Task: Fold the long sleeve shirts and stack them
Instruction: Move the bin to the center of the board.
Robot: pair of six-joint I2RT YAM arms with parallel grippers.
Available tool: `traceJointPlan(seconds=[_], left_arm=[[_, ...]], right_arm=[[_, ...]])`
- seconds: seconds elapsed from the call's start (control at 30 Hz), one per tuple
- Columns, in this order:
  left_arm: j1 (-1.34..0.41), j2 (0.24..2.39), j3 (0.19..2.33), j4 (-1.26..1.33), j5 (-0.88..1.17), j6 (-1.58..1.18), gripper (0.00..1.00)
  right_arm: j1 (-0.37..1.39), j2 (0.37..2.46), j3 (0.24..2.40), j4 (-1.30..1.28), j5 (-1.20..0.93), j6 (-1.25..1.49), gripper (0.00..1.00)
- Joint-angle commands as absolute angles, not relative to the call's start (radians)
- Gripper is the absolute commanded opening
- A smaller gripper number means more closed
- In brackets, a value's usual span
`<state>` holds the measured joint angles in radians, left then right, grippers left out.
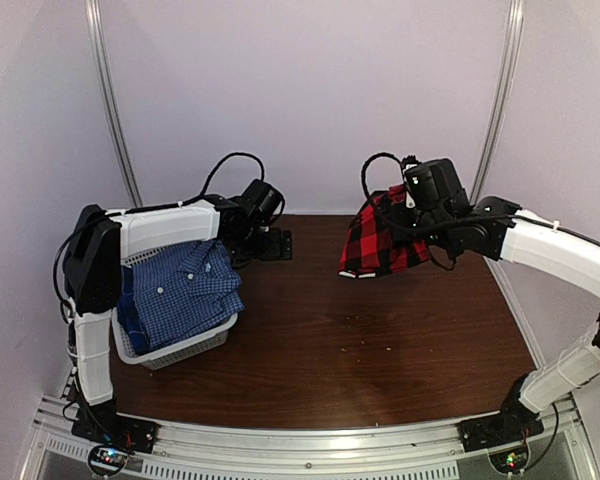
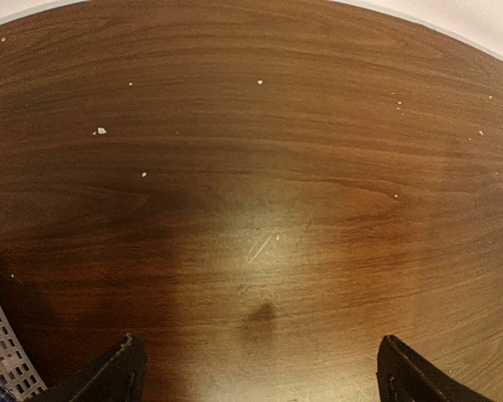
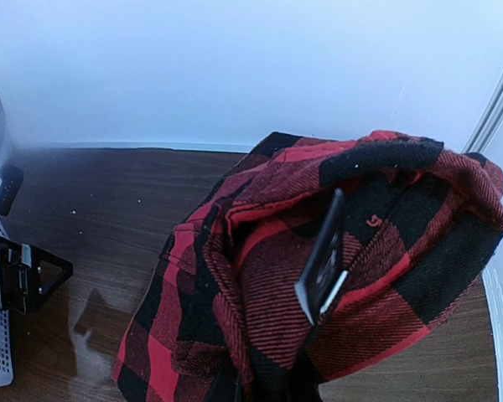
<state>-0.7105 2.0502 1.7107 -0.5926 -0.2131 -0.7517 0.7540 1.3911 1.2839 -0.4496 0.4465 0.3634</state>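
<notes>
The red-and-black plaid shirt hangs bunched from my right gripper, lifted over the back right of the table. In the right wrist view the plaid shirt takes up much of the frame and hides the fingers; a dark label sticks out of a fold. The blue-and-white check shirt lies crumpled in the pale grey basket at the left. My left gripper is open and empty above the bare wood to the right of the basket, and its fingertips stand wide apart.
The brown wooden table has small white crumbs on it. The basket's corner shows beside my left fingers. White walls close the back and sides. My left gripper also shows in the right wrist view.
</notes>
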Motion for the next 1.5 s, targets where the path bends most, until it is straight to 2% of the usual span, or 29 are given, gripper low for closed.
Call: traceJointPlan(seconds=[0.0, 0.6, 1.0, 1.23, 1.47], left_arm=[[-0.706, 2.045, 1.659, -0.56, -0.269, -0.808, 0.98], [-0.64, 1.764, 1.258, -0.562, -0.32, -0.813, 0.98], [-0.552, 1.593, 1.077, -0.58, -0.309, -0.795, 0.98], [-0.559, 1.566, 1.078, -0.518, -0.207, -0.723, 0.98], [-0.664, 1.615, 1.227, -0.483, -0.153, -0.627, 0.98]], right_arm=[[0.747, 1.344, 1.277, -0.418, 0.489, 0.35, 0.0], [0.745, 1.374, 1.245, -0.382, 0.444, 0.356, 0.0], [0.745, 1.39, 1.227, -0.377, 0.428, 0.369, 0.0], [0.744, 1.383, 1.221, -0.407, 0.45, 0.371, 0.0], [0.737, 1.333, 1.196, -0.496, 0.479, 0.4, 0.0]])
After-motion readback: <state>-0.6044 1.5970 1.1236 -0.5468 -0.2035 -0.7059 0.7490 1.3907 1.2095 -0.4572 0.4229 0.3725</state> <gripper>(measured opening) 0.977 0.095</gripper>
